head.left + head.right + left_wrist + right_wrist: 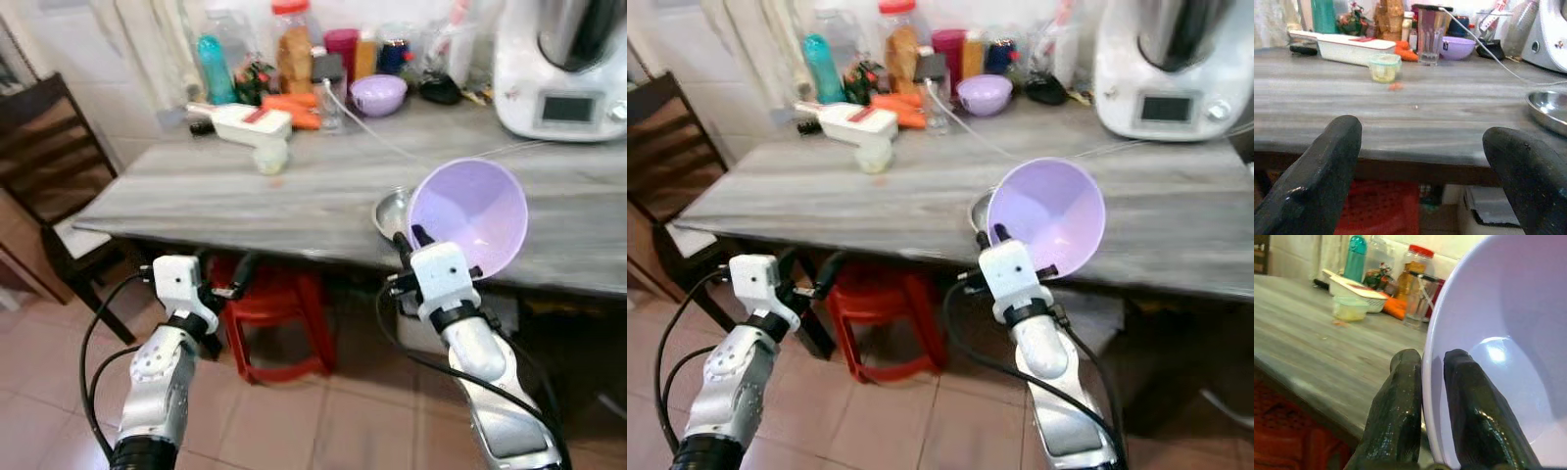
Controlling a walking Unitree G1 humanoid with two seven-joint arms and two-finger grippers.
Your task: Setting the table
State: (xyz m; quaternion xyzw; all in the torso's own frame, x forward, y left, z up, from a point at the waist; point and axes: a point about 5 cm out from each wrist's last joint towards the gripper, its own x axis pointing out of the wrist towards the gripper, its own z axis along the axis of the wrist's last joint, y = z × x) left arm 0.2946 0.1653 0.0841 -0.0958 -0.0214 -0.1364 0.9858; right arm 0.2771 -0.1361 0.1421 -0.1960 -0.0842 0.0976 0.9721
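Note:
My right gripper [411, 238] is shut on the rim of a large lilac bowl [472, 213], holding it tilted on edge above the front edge of the grey wooden table [245, 201]. In the right wrist view one finger sits outside the rim and one inside the lilac bowl [1508, 357]. Just left of the bowl a steel dish [392, 211] lies on the table. My left gripper [240, 279] hangs open in front of the table's front edge, with a red stool [284, 304] under the table. A smaller lilac bowl [378, 94] stands at the back.
At the table's back stand jars, bottles [212, 69], carrots [294, 108], a white slicer [250, 122], a small lidded tub [271, 155] and a white kitchen machine [563, 69] with a cable. A dark chair [44, 147] is at the left.

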